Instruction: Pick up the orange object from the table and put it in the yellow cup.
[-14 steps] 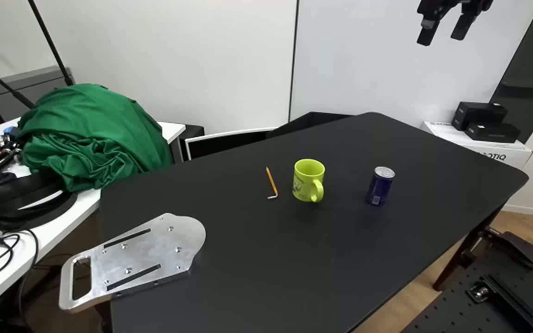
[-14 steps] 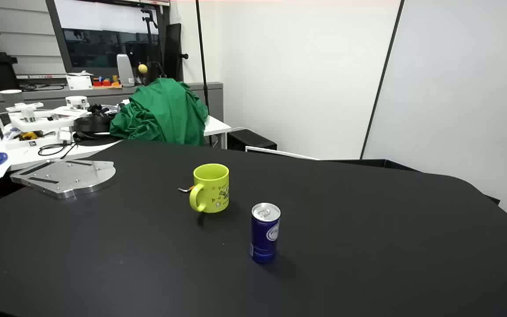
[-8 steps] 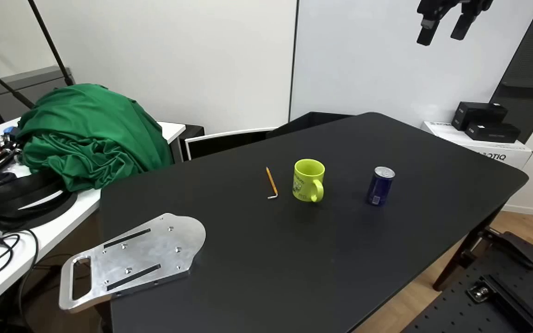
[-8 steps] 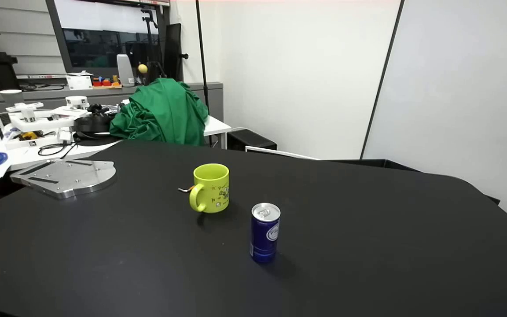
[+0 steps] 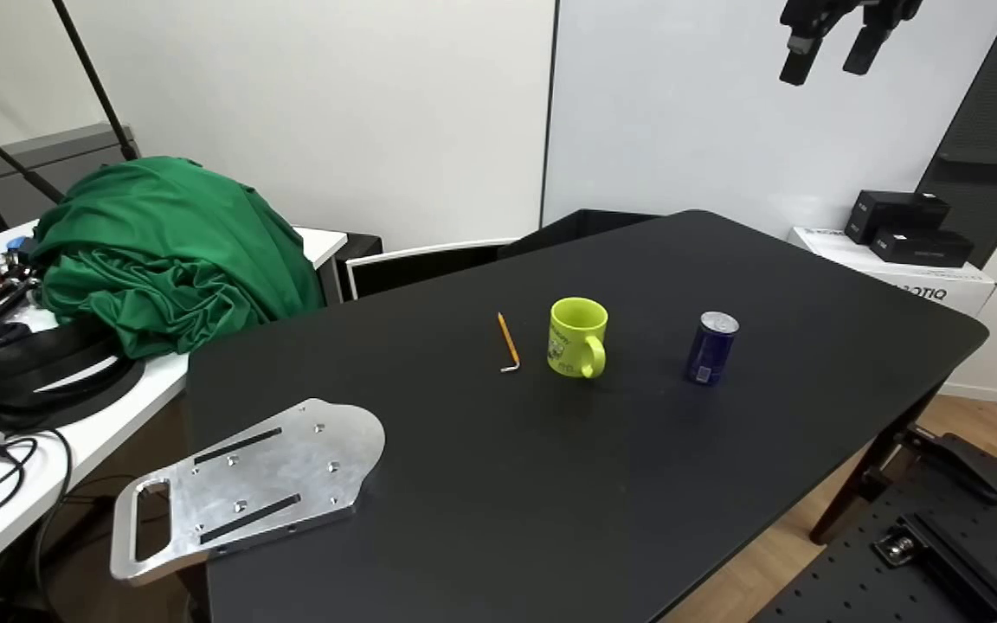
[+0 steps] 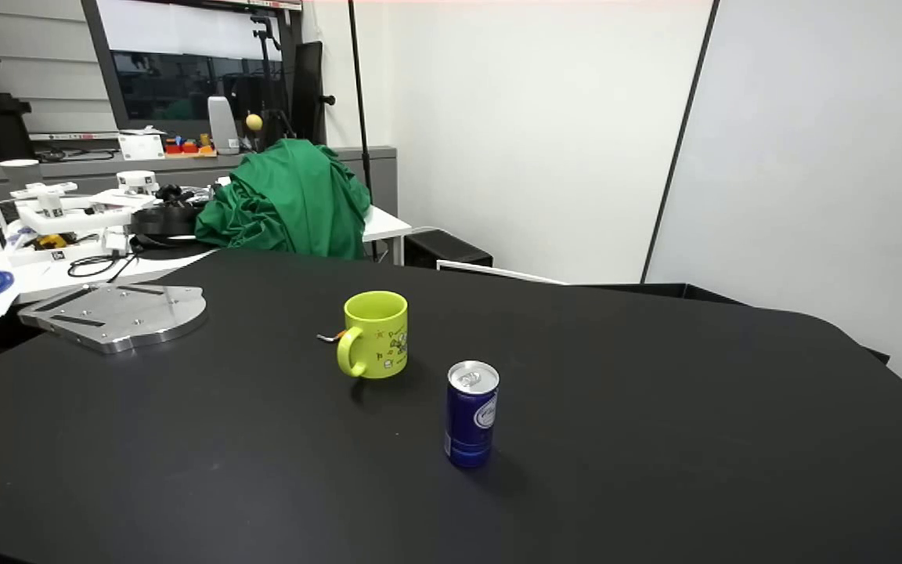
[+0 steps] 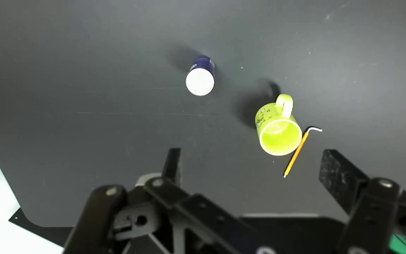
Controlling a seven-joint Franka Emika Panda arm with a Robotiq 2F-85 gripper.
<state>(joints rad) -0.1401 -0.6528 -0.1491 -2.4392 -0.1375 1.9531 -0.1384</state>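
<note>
The orange object (image 5: 508, 338) is a thin orange stick with a bent silver end. It lies flat on the black table (image 5: 498, 502), beside the yellow cup. In an exterior view the cup mostly hides the stick (image 6: 340, 335). The wrist view shows the whole stick (image 7: 296, 154). The yellow cup (image 5: 569, 342) stands upright with its handle to the side; it also shows in an exterior view (image 6: 380, 345) and the wrist view (image 7: 280, 139). My gripper (image 5: 826, 73) is open and empty, high above the table. Its spread fingers show in the wrist view (image 7: 252, 153).
A dark blue can (image 5: 710, 350) stands upright near the cup, also in the wrist view (image 7: 200, 81). A silver metal plate (image 5: 291, 467) lies at the table's edge and overhangs it. A green cloth (image 5: 178, 260) lies on the cluttered white desk (image 5: 131, 424).
</note>
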